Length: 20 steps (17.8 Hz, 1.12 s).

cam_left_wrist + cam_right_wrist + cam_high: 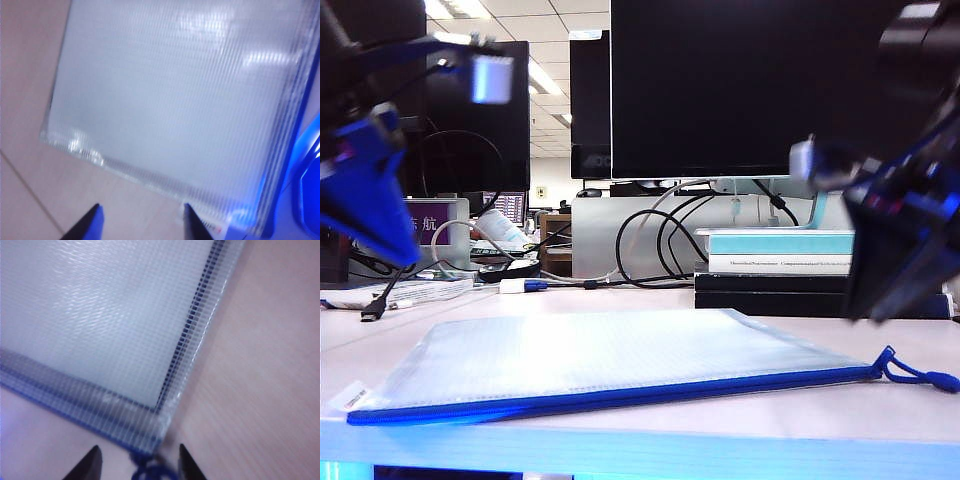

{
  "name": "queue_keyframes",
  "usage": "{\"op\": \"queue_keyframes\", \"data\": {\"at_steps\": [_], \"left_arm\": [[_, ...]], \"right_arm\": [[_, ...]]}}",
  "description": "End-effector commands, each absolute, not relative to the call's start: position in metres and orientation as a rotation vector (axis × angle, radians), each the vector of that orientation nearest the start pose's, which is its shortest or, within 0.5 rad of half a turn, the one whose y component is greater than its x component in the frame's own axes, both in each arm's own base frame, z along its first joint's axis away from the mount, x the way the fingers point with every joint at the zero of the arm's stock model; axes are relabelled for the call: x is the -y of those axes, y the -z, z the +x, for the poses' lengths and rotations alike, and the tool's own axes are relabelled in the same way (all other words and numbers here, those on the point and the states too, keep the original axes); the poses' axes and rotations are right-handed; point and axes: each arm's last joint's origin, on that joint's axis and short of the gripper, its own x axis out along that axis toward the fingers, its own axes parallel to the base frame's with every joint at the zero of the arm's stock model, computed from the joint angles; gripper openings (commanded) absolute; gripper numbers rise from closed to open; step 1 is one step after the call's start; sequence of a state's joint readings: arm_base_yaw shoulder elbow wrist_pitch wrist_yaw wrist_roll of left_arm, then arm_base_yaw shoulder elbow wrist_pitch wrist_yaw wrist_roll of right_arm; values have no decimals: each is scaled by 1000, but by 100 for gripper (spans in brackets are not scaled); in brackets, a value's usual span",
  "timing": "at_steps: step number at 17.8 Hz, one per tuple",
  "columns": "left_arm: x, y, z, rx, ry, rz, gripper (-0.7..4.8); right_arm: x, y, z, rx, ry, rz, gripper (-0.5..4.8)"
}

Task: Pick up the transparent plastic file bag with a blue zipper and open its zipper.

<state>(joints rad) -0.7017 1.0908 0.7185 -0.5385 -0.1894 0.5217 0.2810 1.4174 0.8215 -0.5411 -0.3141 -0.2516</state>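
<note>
Plastic with a fine grid pattern makes up the file bag (610,355), a big flat see-through whitish pouch lying on the pale table (880,410) in the lower middle of the exterior view. Its zipper (620,395) is a thin bright blue strip along the front edge, ending in a blue cord loop (915,375) at the lower right. A small white tag (350,395) sticks out at the lower left corner; its print is too small to read. Behind the bag, at the right, sits a stack of books (775,270), one pale blue-green and one white with tiny blurred writing on the spine. A purple sign (430,220) at the left shows white Chinese letters. The left gripper (142,220) hangs above the bag's tag corner, tilted down, its two dark pointed fingers (90,222) spread apart with nothing between them. The right gripper (137,462) hangs above the corner with the cord loop, also tilted down, fingers spread and holding nothing. Both arms look blurry in the exterior view.
</note>
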Motion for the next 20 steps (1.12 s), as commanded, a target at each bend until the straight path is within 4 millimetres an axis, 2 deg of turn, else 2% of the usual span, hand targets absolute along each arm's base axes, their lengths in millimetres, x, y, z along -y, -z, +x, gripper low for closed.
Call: {"op": "queue_keyframes", "data": {"at_steps": [1,2,6,8,11,12,15,19,20], "left_arm": [[132,-231,163,-679,694,839,216],[131,-231,163,-681,693,839,215],[131,-230,162,-699,688,833,215],[131,-230,162,-706,678,811,215],[131,-230,162,-707,678,808,215],[131,-230,162,-706,683,806,215],[131,-230,162,-706,688,803,215],[130,-229,161,-717,688,803,215],[130,-229,161,-717,688,803,215]], "right_arm": [[-85,-179,262,-1110,-661,-148,246],[-88,-179,270,-1118,-661,-148,246],[-87,-192,280,-1114,-614,-173,245],[-79,-189,280,-1160,-593,-154,245],[-65,-186,280,-1208,-639,-38,243],[-57,-182,280,-1241,-639,8,243],[-51,-169,284,-1279,-706,138,242],[-53,-139,290,-1376,-753,222,235],[-54,-133,291,-1384,-790,257,154]]}}
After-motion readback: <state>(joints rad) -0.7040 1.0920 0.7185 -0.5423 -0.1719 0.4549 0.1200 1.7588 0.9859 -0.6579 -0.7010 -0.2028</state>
